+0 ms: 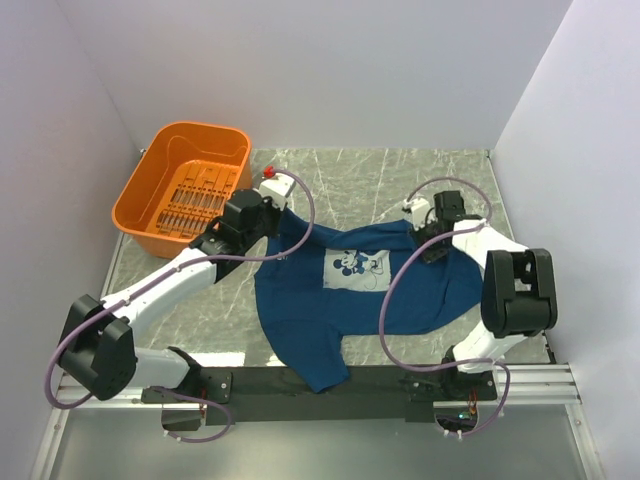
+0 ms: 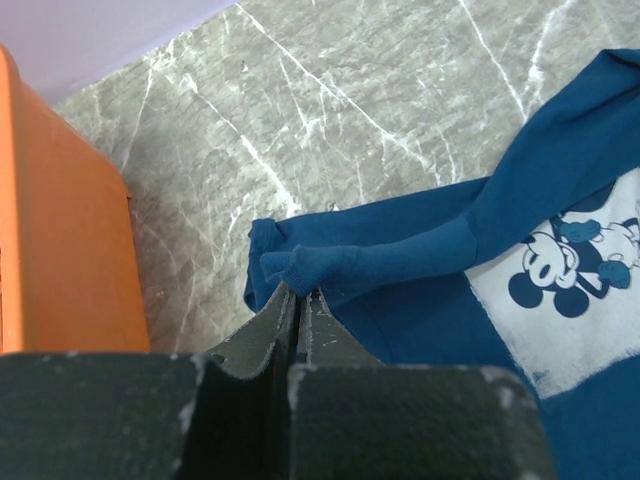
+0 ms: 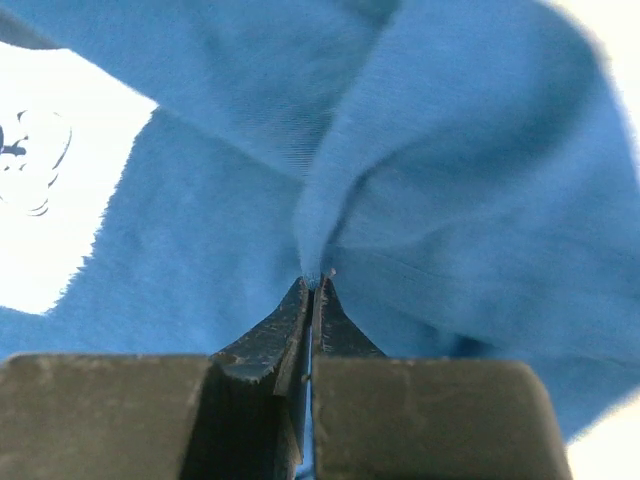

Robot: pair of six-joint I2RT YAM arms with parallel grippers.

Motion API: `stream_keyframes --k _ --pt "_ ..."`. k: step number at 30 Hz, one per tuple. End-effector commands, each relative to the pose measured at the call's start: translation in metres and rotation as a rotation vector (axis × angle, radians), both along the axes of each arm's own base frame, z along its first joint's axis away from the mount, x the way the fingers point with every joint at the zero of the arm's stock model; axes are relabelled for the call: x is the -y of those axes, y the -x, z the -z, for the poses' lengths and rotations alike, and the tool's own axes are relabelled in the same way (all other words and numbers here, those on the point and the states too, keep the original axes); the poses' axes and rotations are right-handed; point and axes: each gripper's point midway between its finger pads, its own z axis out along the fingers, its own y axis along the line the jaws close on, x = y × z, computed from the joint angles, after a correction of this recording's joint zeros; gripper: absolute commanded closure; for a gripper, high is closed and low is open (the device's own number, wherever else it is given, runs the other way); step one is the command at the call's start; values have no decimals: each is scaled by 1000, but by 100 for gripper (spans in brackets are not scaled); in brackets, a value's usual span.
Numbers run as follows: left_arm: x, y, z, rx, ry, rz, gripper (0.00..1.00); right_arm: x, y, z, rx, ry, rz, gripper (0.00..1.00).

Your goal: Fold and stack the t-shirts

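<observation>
A dark navy t-shirt with a pale mouse print lies rumpled on the marble table, one end hanging over the near edge. My left gripper is at the shirt's upper left corner. In the left wrist view that gripper is shut on a bunched roll of the t-shirt, with the print to the right. My right gripper is at the shirt's upper right. In the right wrist view this gripper is shut on a raised fold of the t-shirt.
An orange plastic basket stands at the back left, just beyond the left arm; its wall fills the left of the left wrist view. Bare marble table lies behind the shirt. White walls close in on both sides.
</observation>
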Motion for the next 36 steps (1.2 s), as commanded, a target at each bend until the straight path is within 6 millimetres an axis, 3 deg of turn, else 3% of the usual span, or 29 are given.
stream_keyframes --k 1,5,9,13,14,16,17,19,20,22,24,25,30,33,36 --pt "3 -18 -27 80 22 -24 100 35 -48 -75 250 77 89 100" --pt "-5 -35 -42 113 49 -66 100 91 -73 -129 394 160 213 100" --pt "-15 -54 -61 156 45 -123 100 125 -92 -171 514 232 289 100" --pt "-35 -61 -94 224 51 -209 100 135 -90 -207 610 244 320 100" --pt "-40 -55 -111 260 72 -221 100 133 -83 -227 660 249 318 100" --pt "-49 -44 -129 303 105 -244 100 127 -71 -242 695 235 296 100" --pt "-60 -31 -157 366 151 -262 100 123 -58 -268 759 240 288 100" --pt "-69 -13 -179 413 209 -271 100 118 -41 -293 814 236 267 100" --pt "-79 7 -208 479 265 -270 100 115 -23 -322 891 248 255 100" --pt "-89 28 -236 547 348 -265 99 112 6 -372 1013 267 252 100" --pt "-103 63 -275 645 434 -238 99 109 29 -404 1086 277 246 100" --pt "-106 75 -289 678 476 -224 100 104 44 -435 1157 279 236 100" --pt "-129 152 -367 865 651 -115 99 79 129 -526 1395 313 242 100" --pt "-138 180 -395 924 711 -75 99 67 168 -560 1497 315 250 100" --pt "-147 186 -412 959 719 -98 99 63 186 -578 1546 327 261 100"
